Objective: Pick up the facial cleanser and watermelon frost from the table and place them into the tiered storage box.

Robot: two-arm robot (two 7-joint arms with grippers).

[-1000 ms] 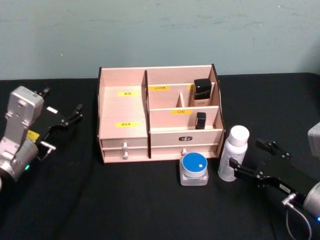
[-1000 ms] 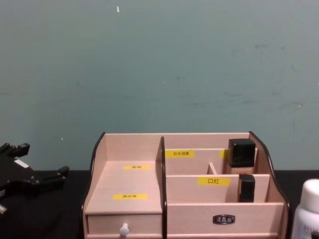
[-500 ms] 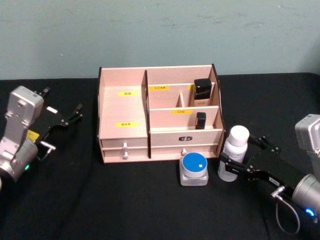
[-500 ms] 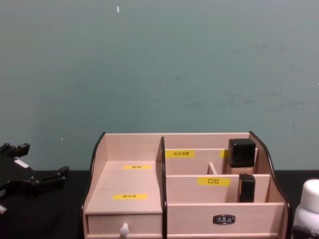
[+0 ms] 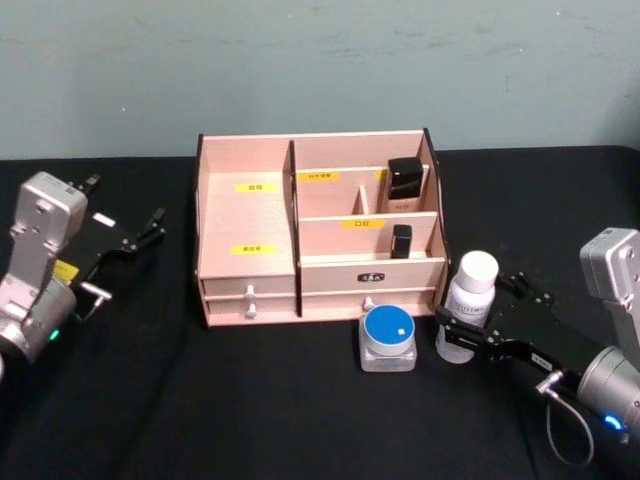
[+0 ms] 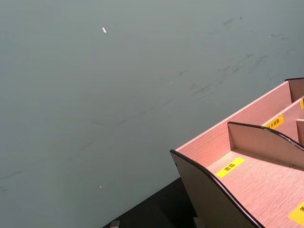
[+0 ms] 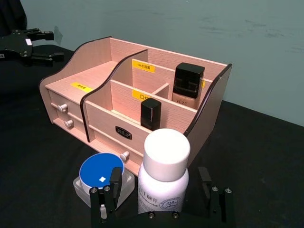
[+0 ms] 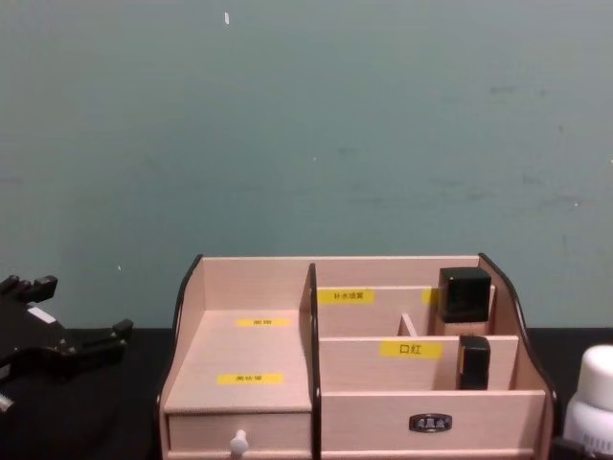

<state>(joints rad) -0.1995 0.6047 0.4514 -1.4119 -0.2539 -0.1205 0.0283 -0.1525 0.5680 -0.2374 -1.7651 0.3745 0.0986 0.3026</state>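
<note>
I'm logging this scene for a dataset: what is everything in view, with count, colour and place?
box: one, pinkish wood, mid-table near the wall.
black-capped bottles: two, dark, in the box's right compartments.
cleanser: one, white, on the table off the box's right front corner.
frost jar: one, whitish with a blue lid, in front of the box, left of the cleanser.
table: one, black.
wall: teal, behind.
left end effector: black, open, left of the box, apart from it.
right end effector: black, open, fingers either side of the cleanser.
</note>
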